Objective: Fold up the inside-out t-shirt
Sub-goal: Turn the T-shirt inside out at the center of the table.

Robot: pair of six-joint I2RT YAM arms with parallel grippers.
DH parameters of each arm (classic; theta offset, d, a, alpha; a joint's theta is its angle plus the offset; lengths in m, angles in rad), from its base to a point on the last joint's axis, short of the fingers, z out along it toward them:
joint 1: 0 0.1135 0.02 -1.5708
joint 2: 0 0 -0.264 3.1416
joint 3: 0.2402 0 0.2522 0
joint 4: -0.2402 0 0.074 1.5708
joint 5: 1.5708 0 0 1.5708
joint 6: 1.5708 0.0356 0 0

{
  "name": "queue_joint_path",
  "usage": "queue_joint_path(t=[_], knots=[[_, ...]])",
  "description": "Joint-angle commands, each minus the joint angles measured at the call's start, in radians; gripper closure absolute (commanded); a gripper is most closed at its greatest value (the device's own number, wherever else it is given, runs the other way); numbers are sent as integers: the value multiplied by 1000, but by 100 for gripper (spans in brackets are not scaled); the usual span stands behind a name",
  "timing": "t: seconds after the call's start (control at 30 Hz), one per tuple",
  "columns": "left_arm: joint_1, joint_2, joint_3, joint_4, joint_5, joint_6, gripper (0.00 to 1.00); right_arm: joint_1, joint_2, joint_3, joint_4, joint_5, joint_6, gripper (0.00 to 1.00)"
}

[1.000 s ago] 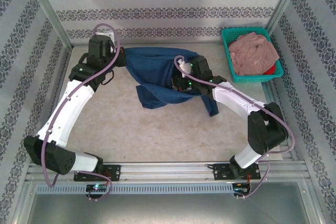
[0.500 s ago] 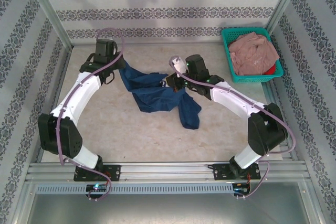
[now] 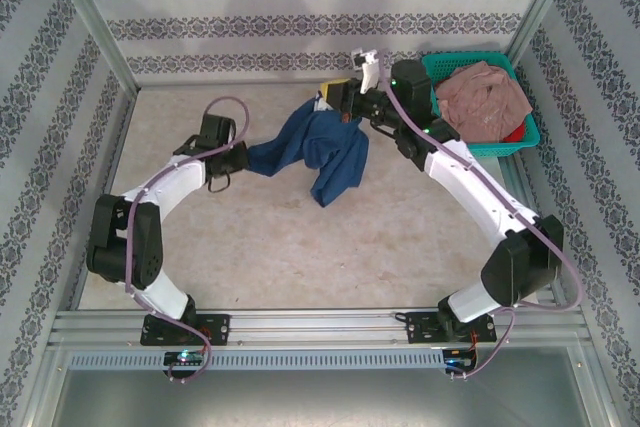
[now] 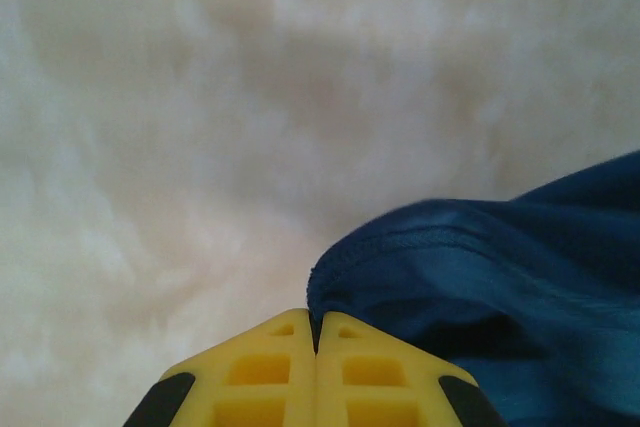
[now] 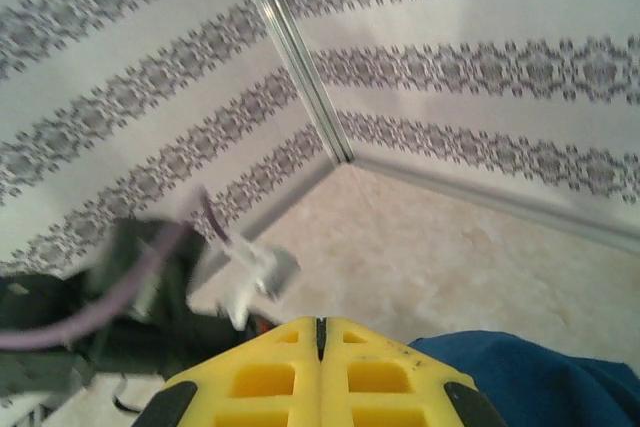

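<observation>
The inside-out t-shirt [image 3: 318, 150] is a dark navy bundle stretched between my two grippers, hanging in loose folds above the middle of the table. My left gripper [image 3: 243, 159] holds its left end low over the table. In the left wrist view the yellow fingertips [image 4: 340, 332] are closed, with a stitched hem of the t-shirt [image 4: 480, 267] pinched in the seam of the left gripper [image 4: 316, 323]. My right gripper [image 3: 333, 99] is raised at the back, shut on the shirt's top edge. Under the closed right gripper [image 5: 320, 325], the navy cloth [image 5: 530, 377] hangs at lower right.
A teal basket [image 3: 435, 77] at the back right holds a dusty pink garment [image 3: 485, 99], just right of my right forearm. Patterned walls and metal posts close in the table on three sides. My blurred left arm [image 5: 90, 327] shows in the right wrist view.
My right gripper has swung up and back toward the far wall, lifting the shirt. My left gripper came forward and lower. The shirt bunched up and shifted back.
</observation>
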Motion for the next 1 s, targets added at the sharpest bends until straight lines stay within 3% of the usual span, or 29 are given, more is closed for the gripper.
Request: queue_joint_path(t=[0.0, 0.07, 0.2, 0.37, 0.57, 0.67, 0.73, 0.8, 0.87, 0.97], knots=[[1, -46, -96, 83, 157, -61, 84, -20, -48, 13, 24, -67, 10, 100], [2, -111, -141, 133, 192, -76, 62, -36, -58, -19, 17, -111, -15, 100], [0, -217, -190, 314, 234, -74, 31, -69, -73, -80, -8, -176, -65, 100], [-47, -137, -138, 509, 469, -10, 21, -113, -78, -141, -18, -246, -98, 100], [-160, -10, -7, 482, 593, 80, 16, -141, -81, -182, -28, -268, -105, 100], [-192, 62, 60, 454, 611, 87, 20, -142, -85, -196, -18, -271, -98, 100], [-201, 112, 106, 441, 635, 78, 31, -143, -93, -197, -18, -259, -87, 100], [-202, 165, 149, 430, 638, 59, 56, -149, -106, -191, -16, -257, -72, 100], [-186, 187, 172, 362, 542, 50, 80, -159, -130, -184, -13, -256, -57, 100], [-115, 175, 120, 414, 482, -60, 100, -186, -187, -186, -13, -245, -30, 100]])
